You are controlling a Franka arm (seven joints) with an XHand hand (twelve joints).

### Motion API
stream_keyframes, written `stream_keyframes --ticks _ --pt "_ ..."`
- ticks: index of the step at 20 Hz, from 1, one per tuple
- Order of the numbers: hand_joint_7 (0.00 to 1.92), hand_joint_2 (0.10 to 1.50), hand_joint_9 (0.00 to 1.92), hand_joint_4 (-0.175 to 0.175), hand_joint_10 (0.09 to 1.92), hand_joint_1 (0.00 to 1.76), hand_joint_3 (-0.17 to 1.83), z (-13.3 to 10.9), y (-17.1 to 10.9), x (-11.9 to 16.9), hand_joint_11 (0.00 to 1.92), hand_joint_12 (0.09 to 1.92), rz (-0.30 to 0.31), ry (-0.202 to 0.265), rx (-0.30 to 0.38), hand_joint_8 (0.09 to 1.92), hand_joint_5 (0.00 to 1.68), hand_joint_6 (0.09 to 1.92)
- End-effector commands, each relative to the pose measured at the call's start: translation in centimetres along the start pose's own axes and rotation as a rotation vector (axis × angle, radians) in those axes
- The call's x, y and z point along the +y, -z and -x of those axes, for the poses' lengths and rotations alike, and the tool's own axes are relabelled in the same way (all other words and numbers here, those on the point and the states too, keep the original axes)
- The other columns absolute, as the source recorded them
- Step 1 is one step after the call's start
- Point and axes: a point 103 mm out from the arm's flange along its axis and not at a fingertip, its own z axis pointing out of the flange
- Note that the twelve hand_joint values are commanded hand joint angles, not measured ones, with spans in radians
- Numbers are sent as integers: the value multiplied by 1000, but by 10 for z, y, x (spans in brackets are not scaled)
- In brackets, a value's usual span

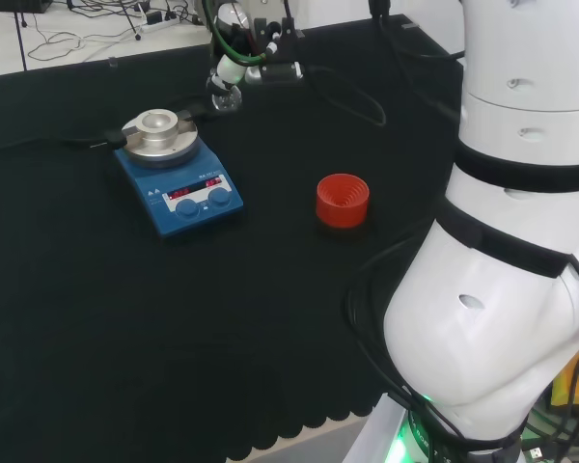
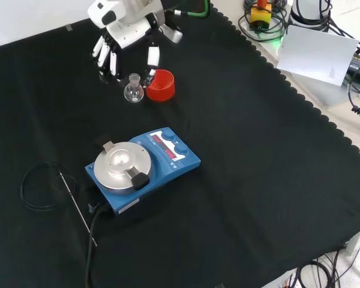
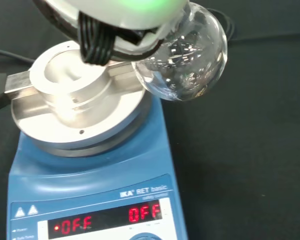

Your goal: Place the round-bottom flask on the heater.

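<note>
The clear round-bottom flask point(image 1: 224, 96) hangs above the cloth, just to the right of and beyond the heater point(image 1: 179, 183) in the head view. The hand point(image 1: 234, 66) is over it, fingers curled on its neck. In the front view the hand point(image 2: 123, 33) comes in from the top, with the flask point(image 2: 133, 90) below its fingers point(image 2: 111, 60), beside the red ring. The blue heater point(image 2: 147, 171) with its round metal plate point(image 2: 121, 165) stands nearer the camera. Close up in the wrist view, the flask's bulb point(image 3: 185, 60) hangs against the hand point(image 3: 120, 15), by the rim of the heater plate point(image 3: 70, 90).
A red ribbed ring stand point(image 1: 343, 201) point(image 2: 161, 85) sits on the cloth, right of the heater in the head view. A black cable point(image 2: 42, 186) and a thin metal probe point(image 2: 78, 207) lie left of the heater in the front view. The arm's white links point(image 1: 521, 222) stand at the head view's right.
</note>
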Motion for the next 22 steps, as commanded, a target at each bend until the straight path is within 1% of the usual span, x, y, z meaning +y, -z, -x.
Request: stream_keyframes --ticks 1,15,19,22 --pt "595 654 792 175 562 1107 743 -16 -2 12 522 1292 -4 31 10 688 1183 870" --pt "592 652 791 175 562 1107 745 -55 -11 42 521 1292 28 89 11 690 1184 870" --pt "592 651 791 175 562 1108 746 -65 -15 47 521 1291 45 89 13 691 1184 869" --pt "591 651 791 175 562 1108 747 -71 -19 52 520 1291 42 86 18 691 1184 869"
